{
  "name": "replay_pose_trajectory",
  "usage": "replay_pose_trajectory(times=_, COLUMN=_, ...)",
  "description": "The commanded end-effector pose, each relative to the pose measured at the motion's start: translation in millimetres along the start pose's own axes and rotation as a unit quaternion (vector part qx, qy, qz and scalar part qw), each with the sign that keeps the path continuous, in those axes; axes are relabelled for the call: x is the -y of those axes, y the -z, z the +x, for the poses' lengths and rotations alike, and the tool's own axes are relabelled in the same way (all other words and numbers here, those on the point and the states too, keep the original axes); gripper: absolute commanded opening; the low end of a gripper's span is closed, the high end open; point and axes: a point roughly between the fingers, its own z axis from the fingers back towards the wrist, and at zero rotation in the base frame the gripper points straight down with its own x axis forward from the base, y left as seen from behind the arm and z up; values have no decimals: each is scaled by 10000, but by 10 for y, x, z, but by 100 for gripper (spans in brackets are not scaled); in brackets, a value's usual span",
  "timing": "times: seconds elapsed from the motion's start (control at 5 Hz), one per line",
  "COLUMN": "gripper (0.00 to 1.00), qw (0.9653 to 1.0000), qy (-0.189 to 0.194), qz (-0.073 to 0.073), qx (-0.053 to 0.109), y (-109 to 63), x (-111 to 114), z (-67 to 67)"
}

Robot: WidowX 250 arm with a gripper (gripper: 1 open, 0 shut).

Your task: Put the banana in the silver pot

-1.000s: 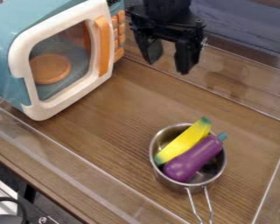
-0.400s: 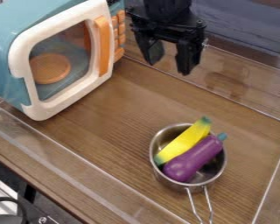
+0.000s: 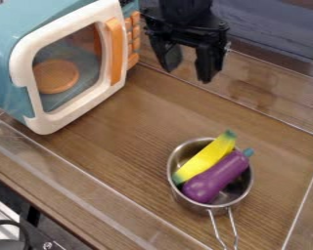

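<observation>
1. Since the banana [image 3: 207,156] already lies inside the silver pot [image 3: 186,159], resting beside the purple eggplant [image 3: 221,175], you should judge the placing as done.
2. Check that the banana sits settled; its green tip pokes over the far rim, so leave the pot alone.
3. Your gripper [image 3: 187,59] hangs well apart from the pot, near the toy microwave [image 3: 55,63], with fingers spread wide and nothing between them.
4. If you pull back, go straight up, clear of the microwave door and the wire handle [image 3: 225,232].
</observation>
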Motion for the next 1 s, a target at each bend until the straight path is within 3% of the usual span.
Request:
replay_pose_trajectory(times=0.0, gripper=100, qw=9999, qy=-25, qz=13, qx=170, y=-76, x=-13, z=27)
replay_pose_trajectory(times=0.8, gripper=100, qw=9998, qy=64, qz=-50, qx=182, y=-62, x=23, z=3)
